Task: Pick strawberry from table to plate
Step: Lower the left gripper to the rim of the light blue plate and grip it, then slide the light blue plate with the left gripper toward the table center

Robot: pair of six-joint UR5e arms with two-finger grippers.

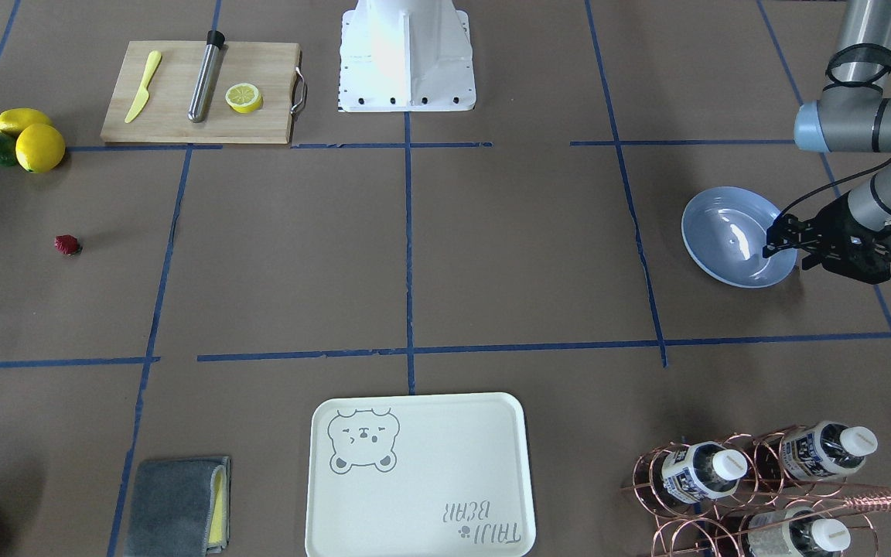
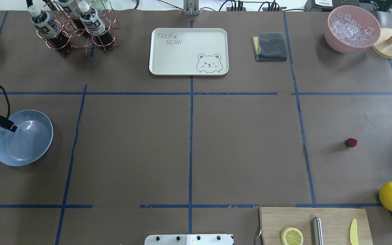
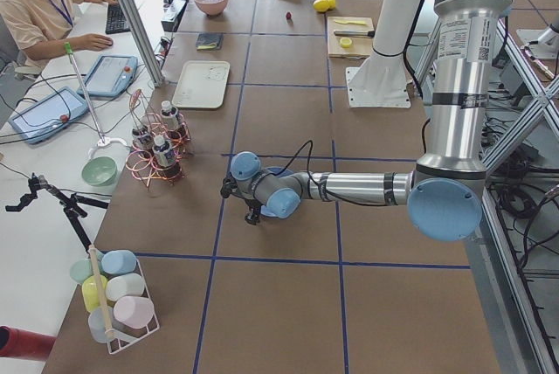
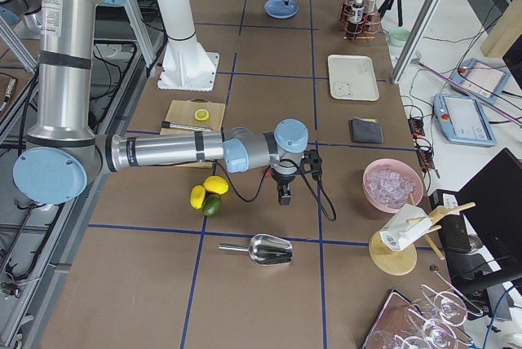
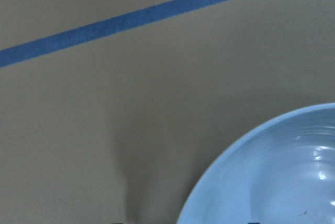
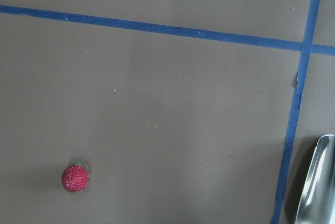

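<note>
Under the right gripper point(image 4: 283, 196), off to one side of the fingers and not between them: the strawberry point(image 6: 75, 178). Sits low and left in the right wrist view, with no finger in that view. Lies alone on the table point(image 1: 492, 255), touching nothing. As for those fingers, apart or together: cannot tell, seen only small and from the side.

Nearly round, so hardly any long axis to read. Green cap turned toward the left gripper's end of the table, red body toward the other end.

Near the right fingers on the robot's side, the lemons point(image 4: 210, 190); near them on the side of the table's end, a scoop point(image 4: 265, 249). Neither touching the strawberry.

Right arm: upper section upright, forearm level and stretched out over the table, wrist bent, gripper hanging straight down, clear of the surface.

Far across the table, well apart from the strawberry: the left gripper point(image 1: 774, 238). Fingers apart, gripping nothing, tips over the rim of the plate point(image 1: 724, 232) on its outer side. Left forearm low and level, wrist tilted down toward the plate.
</note>
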